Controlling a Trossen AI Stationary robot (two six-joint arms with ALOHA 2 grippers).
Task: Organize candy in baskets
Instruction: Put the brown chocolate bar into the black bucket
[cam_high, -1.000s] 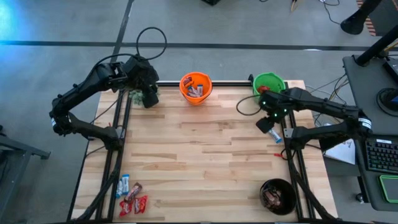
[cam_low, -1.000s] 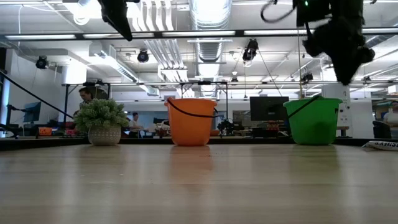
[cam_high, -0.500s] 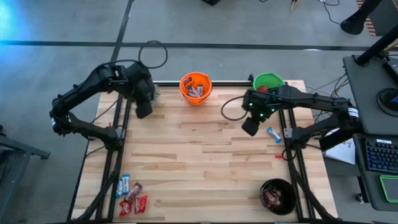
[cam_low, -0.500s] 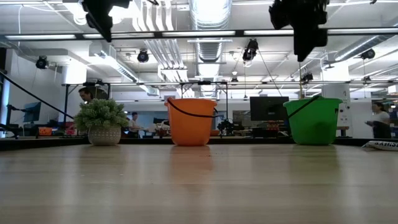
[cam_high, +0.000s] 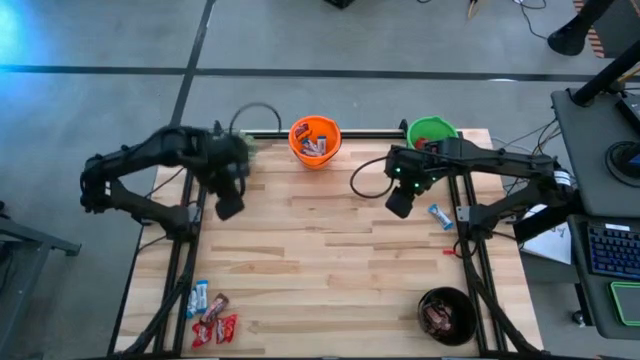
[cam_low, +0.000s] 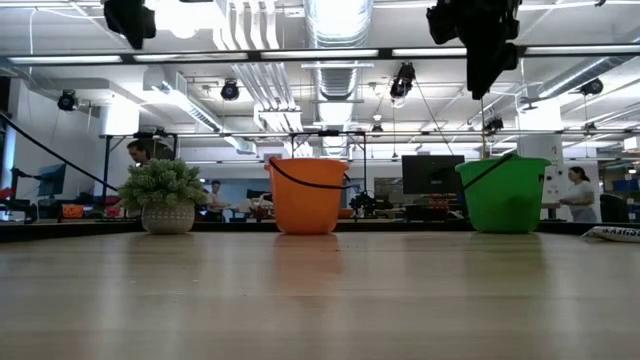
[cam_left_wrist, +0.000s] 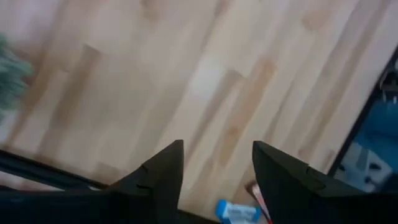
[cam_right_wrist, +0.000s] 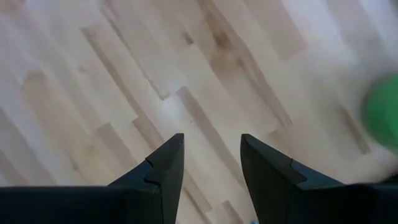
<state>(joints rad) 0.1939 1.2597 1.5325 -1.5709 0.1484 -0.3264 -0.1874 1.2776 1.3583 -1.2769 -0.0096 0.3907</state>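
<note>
Both my arms have swung since a second ago. My left gripper (cam_high: 228, 207) has come away from the back-left corner by the plant (cam_low: 167, 195) and now hangs over the left side of the table (cam_high: 330, 250), headed towards the front; its fingers have spread wider on the way and stand apart with nothing between them. My right gripper (cam_high: 397, 204) has drifted inward from the right edge to a spot in front of the green basket (cam_high: 432, 131); its fingers are parted and empty too. That has uncovered the loose blue candy (cam_high: 439, 214), which lies on the wood just beside the right edge.

I judge one round of sorting done and a fresh reach starting; the left arm is probably bound for the candy pile (cam_high: 211, 316) at the front-left corner.

Counted: three baskets, the orange basket (cam_high: 315, 140) and the green one at the back, the black basket (cam_high: 446, 313) at the front right; the orange one holds several wrappers and the black one dark ones (too small to count). Loose on the table: one blue piece on the right, and in the pile about two blue-and-white and some four red, though they overlap.
</note>
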